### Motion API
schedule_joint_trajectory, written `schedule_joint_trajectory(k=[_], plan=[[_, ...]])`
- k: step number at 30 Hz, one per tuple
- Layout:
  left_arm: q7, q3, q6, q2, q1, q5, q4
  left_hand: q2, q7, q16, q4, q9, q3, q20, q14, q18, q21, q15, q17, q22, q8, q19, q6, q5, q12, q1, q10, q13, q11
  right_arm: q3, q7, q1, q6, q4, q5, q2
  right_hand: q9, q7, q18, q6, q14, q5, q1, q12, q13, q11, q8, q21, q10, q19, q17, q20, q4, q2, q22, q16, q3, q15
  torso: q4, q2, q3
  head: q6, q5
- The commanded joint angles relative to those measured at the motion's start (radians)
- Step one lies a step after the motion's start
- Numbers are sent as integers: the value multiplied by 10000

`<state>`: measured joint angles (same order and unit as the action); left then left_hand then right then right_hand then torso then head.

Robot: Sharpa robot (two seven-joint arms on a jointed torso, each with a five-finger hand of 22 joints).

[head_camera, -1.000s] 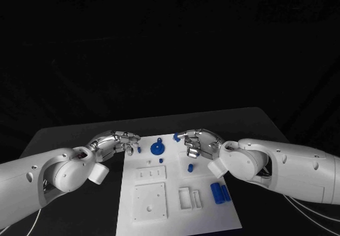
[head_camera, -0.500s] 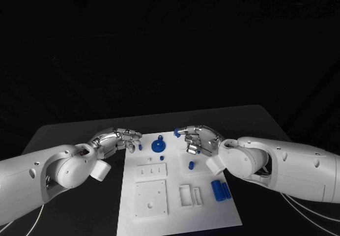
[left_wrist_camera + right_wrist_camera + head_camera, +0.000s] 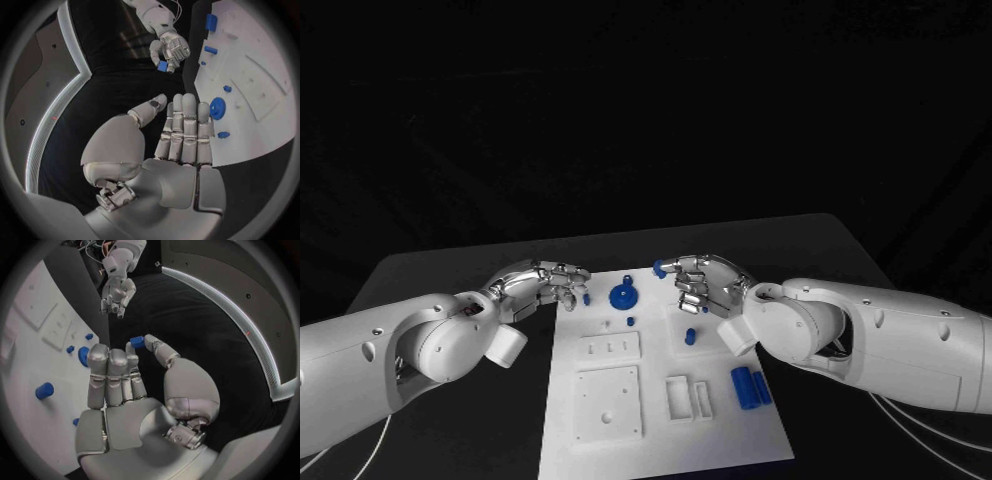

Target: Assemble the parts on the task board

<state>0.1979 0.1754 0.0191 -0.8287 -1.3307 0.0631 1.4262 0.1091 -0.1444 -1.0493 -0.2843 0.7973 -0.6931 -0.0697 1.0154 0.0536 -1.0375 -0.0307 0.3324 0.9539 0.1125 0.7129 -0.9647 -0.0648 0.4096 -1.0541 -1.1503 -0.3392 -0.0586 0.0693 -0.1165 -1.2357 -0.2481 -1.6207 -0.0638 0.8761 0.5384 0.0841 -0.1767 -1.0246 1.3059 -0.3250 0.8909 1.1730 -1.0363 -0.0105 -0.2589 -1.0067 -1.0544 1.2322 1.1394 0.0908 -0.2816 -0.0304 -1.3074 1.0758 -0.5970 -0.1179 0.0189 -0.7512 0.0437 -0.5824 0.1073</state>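
Right hand [image 3: 705, 286] pinching small blue part [image 3: 137, 342] above task board [image 3: 661, 425] far edge, left hand [image 3: 542, 286] empty, fingers straight, above board's far left corner.

I count one white board [image 3: 661, 400] on the surface, two hands, left [image 3: 545, 285] and right [image 3: 704, 285], and nine blue pieces: eight on the board, one [image 3: 659, 267] in the right hand.

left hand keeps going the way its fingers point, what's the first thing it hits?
Probably the small blue part on the task board just past the left hand, then the blue gear. Depth is unclear; it may pass above them.
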Motion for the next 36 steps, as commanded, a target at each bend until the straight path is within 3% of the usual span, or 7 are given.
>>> schedule_joint_trajectory(k=[1,9,15,20,25,30,36], plan=[[51,-2,-61,20,-1,38,3,-5,-4,36,8,-16,33,-512,8,-111,54,73,15,16,34,-81,74,-16,-52,-38,-49,-12,-27,-15,-142,-12,-86,-27,784,-19,18,139,-851,-89,-77,53,-96,57,-14,-26,-43,-66,66,-29,13,12,-2,-34,-167,37,37,-25,-2,-2,-1,-12,-31],[41,2,-70,19,-1,38,-7,-1,-2,44,23,-21,46,-509,7,-113,59,75,23,19,45,-81,74,-7,-60,-13,-54,-17,-27,-68,-234,-25,-1315,-187,2869,-84,4,128,-851,-103,-72,-162,30,60,-15,-36,-54,-83,60,-26,22,48,-58,-67,-168,49,31,-35,-3,0,1,-11,-54],[-24,10,-2,49,-1,38,-32,1,0,47,25,-22,50,-508,8,-114,60,76,25,20,49,-80,73,-5,-63,-8,-56,-19,-27,-84,-108,-219,-2029,-415,2776,-196,2,124,-851,-118,-62,-205,65,61,-11,-41,-64,-94,44,-11,23,58,-58,-114,-167,56,38,-38,-10,-1,2,-61,-2],[-157,18,9,58,-1,38,7,-10,18,58,99,-28,94,-505,23,-117,66,77,50,32,97,-64,45,11,-72,92,-90,-40,-17,-84,163,-387,-2334,-322,2961,-371,0,113,-851,-141,-42,-179,120,62,-2,-50,-78,-101,14,14,24,72,-49,-139,-159,65,8,-47,-17,5,-3,-83,4],[-257,32,55,44,-1,38,58,-12,28,84,231,-50,220,-506,32,-115,83,76,85,47,146,-51,46,-5,-105,306,-107,-66,-15,-84,333,-401,-2474,-255,2954,-487,-9,106,-851,-157,-20,-52,166,51,15,-58,-87,-97,-15,44,20,86,-24,-137,-142,69,-56,-55,3,-2,4,-136,-16],[-274,44,71,40,-1,38,62,2,35,105,332,-71,356,-511,38,-107,96,71,119,65,188,-42,50,7,-130,460,-126,-93,-9,-84,415,-407,-2534,-230,2937,-550,-11,105,-851,-159,-19,-41,171,50,16,-59,-88,-96,-18,47,20,87,-25,-141,-140,69,-65,-55,-1,1,8,-111,-131],[-299,49,66,36,-1,38,75,16,38,117,395,-84,410,-512,42,-104,109,70,137,72,209,-39,54,24,-142,527,-137,-108,-4,-84,467,-409,-2573,-223,2919,-580,-12,104,-851,-162,-17,-36,169,50,18,-60,-90,-95,-22,50,19,88,-22,-151,-138,69,-71,-56,-1,1,5,-112,-142]])
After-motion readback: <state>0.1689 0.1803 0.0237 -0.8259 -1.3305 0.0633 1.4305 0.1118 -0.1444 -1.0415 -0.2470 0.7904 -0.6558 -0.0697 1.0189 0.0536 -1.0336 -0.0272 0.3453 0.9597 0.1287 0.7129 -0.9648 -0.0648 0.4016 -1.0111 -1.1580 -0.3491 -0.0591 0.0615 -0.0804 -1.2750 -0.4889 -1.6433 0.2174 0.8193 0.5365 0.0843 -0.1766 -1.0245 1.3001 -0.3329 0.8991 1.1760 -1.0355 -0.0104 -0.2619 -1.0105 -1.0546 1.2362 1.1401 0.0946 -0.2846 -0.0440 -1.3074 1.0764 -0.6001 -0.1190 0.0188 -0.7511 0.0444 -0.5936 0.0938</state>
